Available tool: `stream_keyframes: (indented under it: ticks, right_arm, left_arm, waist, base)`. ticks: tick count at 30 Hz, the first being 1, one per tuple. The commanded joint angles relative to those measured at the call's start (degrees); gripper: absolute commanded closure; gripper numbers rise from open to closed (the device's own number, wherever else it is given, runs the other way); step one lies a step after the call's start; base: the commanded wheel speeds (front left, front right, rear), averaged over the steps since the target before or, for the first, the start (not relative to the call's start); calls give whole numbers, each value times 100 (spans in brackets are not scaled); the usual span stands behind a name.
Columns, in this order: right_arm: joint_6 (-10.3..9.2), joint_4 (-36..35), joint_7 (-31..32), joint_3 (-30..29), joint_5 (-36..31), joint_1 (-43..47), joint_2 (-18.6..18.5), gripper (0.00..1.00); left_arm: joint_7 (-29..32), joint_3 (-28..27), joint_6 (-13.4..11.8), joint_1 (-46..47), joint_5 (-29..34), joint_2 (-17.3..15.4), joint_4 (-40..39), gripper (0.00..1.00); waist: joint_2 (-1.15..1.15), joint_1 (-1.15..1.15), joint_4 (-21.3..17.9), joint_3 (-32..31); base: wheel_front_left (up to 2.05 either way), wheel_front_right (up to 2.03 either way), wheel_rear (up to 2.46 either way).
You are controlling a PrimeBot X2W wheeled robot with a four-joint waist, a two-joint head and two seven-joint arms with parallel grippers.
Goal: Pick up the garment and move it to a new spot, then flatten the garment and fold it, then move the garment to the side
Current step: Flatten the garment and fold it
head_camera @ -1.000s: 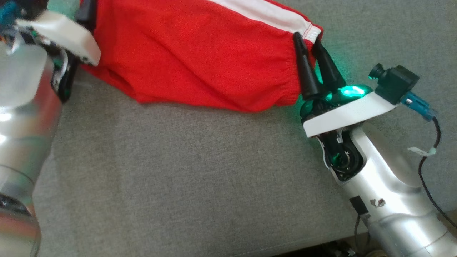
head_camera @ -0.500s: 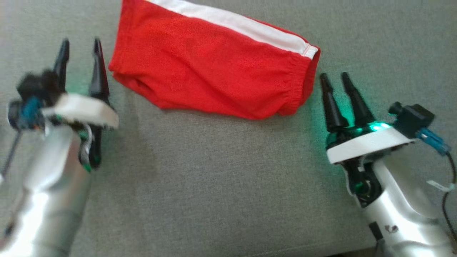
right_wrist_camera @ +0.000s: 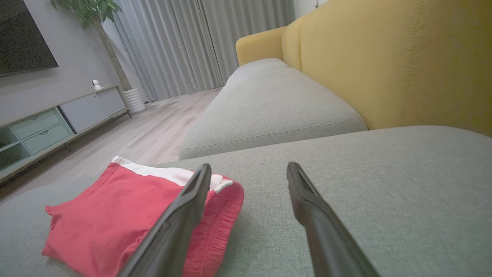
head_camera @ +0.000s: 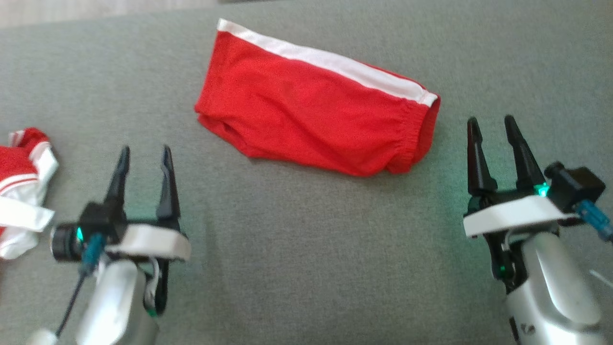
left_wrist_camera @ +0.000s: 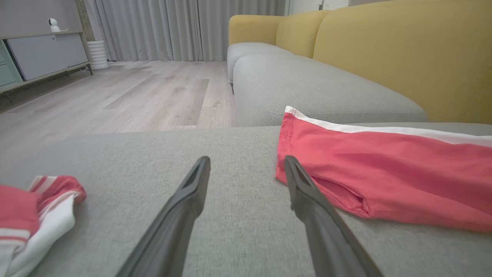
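Nearby, left gripper [head_camera: 146, 149] and right gripper [head_camera: 492, 120] are both spread wide and empty over bare seat [head_camera: 306, 268]. A spare cloth [head_camera: 24, 191] sits at my left's 9 o'clock; keep off it. Shorts [head_camera: 311, 124] lie ahead, long axis 10-to-4. The gathered end is near my right fingers at 9 to 10, the other end farther from my left at 1. Right is nearer. Open seat all round; far edge at 12.

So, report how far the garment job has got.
Done, it seems: the red garment lies folded and fairly flat on the grey cushion. In hand: nothing; the left end effector and right end effector stand open, apart from it. Left: probably moving it to the side, since it lies mid-cushion.
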State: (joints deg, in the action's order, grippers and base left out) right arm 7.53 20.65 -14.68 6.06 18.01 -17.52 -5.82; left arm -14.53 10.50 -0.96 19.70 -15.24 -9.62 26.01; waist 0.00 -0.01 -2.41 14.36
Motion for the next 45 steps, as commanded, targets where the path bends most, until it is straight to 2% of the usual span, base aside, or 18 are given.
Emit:
stream_keyframes:
  ticks: [1, 6, 11, 21, 27, 33, 42, 45]
  right_arm:
    - [-4, -157, -32, 5, -191, 85, 105, 0]
    - [-4, -28, -32, -296, -609, 408, 230, 0]
    - [-4, 220, -32, -440, -980, 737, 279, 0]
    - [-4, 304, -32, -264, -869, 820, 292, 0]
    - [-4, 114, -32, -96, -829, 563, 293, 0]
    - [-4, -5, -32, -78, -914, 297, 289, 0]
    - [-4, -207, -32, -169, -888, -48, 289, 0]
    - [-4, -231, -32, -178, -863, -101, 291, 0]
  left_arm:
    - [-46, -327, 67, -119, 140, -7, -265, 0]
    - [-47, -663, 264, -751, 345, 341, -498, 0]
    - [-47, -878, 467, -1278, 534, 533, -576, 0]
    - [-47, -1110, 664, -1451, 500, 662, -464, 0]
    - [-47, -913, 776, -655, 122, 672, -157, 0]
    - [-47, -767, 817, 385, 129, 673, 262, 0]
    - [-47, -751, 841, 1916, 7, 512, 1593, 0]
    - [-47, -789, 730, 2159, 122, 394, 2121, 0]
  waist:
    - [0, 1, 129, -201]
    - [0, 1, 218, -469]
    - [0, 1, 266, -719]
    - [0, 1, 226, -760]
    - [0, 1, 60, -319]
    - [0, 1, -176, 195]
    - [0, 1, -552, 914]
    - [0, 1, -629, 1007]
  base:
    - [0, 0, 0]
    - [0, 0, 0]
    - [0, 0, 0]
    - [0, 0, 0]
    - [0, 0, 0]
    - [0, 0, 0]
    - [0, 0, 0]
    - [0, 0, 0]
